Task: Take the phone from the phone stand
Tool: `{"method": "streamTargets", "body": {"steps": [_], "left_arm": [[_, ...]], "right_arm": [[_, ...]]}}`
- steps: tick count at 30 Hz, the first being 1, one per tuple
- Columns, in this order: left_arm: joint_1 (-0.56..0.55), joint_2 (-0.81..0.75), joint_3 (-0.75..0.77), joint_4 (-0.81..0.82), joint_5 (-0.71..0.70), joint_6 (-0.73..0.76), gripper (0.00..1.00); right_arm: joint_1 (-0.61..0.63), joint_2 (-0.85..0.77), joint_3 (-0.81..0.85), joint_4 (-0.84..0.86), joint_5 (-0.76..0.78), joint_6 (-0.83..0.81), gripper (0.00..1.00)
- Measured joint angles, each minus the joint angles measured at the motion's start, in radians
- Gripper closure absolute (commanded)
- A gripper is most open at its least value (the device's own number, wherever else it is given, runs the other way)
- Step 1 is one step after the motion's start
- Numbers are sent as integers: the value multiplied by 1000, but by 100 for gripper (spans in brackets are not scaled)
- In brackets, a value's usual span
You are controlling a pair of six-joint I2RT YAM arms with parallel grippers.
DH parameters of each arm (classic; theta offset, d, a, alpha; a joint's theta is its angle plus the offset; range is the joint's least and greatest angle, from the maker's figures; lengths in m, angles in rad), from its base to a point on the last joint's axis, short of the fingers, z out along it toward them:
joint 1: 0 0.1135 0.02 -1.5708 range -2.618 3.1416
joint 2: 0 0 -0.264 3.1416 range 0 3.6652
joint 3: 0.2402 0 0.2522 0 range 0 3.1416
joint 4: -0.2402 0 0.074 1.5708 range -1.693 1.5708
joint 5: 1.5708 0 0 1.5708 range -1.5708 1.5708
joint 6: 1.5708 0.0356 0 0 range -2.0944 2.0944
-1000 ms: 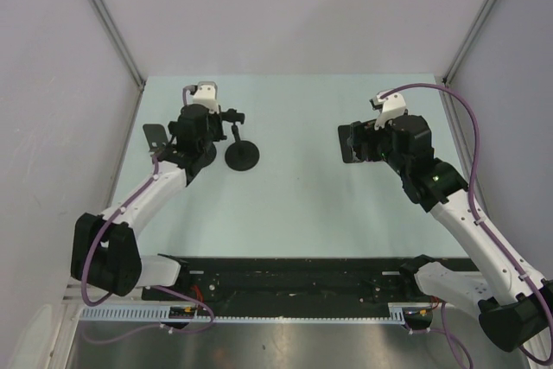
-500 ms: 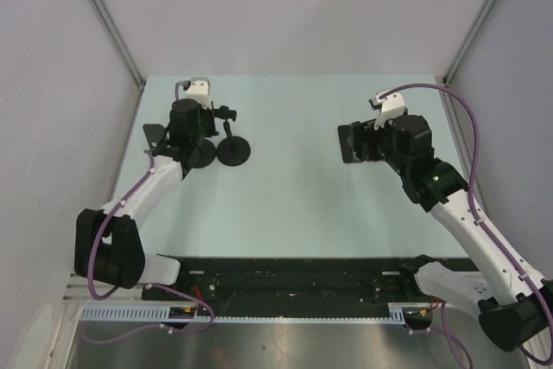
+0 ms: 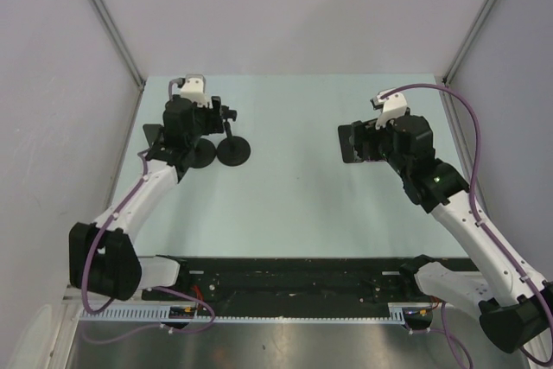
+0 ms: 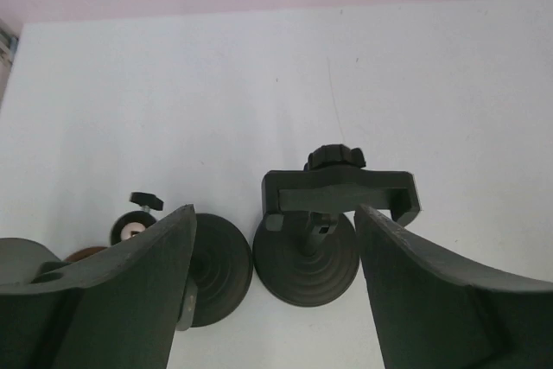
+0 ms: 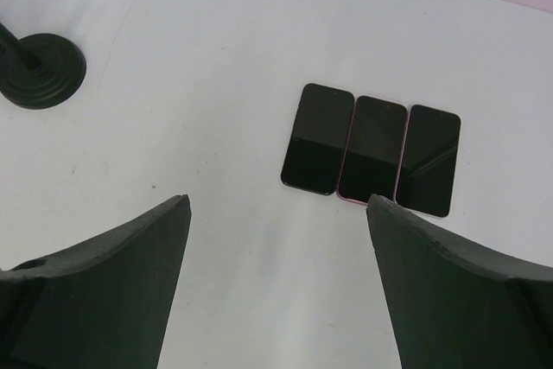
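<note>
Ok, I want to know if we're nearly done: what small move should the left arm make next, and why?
Probably lift the left gripper up and away from the phone stand. Its jaws are open and hold nothing, the stand's clamp is empty, and three phones lie flat on the table under the open right gripper.

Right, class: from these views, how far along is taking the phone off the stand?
Done: the phone stand has an empty clamp; three phones lie flat on the table. In hand: nothing; left gripper and right gripper are open. Left: seemingly nothing.
</note>
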Motion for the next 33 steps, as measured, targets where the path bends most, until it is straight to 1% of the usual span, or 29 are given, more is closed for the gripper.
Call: {"method": "streamTargets", "body": {"steps": [1, 2, 3, 10, 13, 18, 23, 28, 33], "left_arm": [[0, -25, 0, -7, 0, 0, 9], [0, -48, 2, -13, 0, 0, 2], [0, -82, 6, -24, 0, -3, 0], [0, -349, 84, -108, -17, -7, 0], [0, -500, 89, -138, -45, -8, 0], [0, -726, 101, -164, -142, -9, 0], [0, -928, 145, -161, -280, 10, 0], [0, -1037, 134, -145, -376, 53, 0], [0, -1106, 68, -119, -407, 99, 0]], "right_arm": [[0, -4, 0, 0, 9, 0, 10], [0, -10, -1, 2, 18, 0, 10], [0, -19, -2, 3, 28, -1, 10], [-5, -112, -2, 60, 146, -4, 5], [-10, -155, -3, 95, 210, -10, 1], [-20, -210, -3, 168, 310, -42, 0], [-25, -251, -3, 253, 377, -64, 0], [-28, -266, -3, 310, 405, -65, 0], [-30, -257, -3, 323, 409, -33, 0]]}}
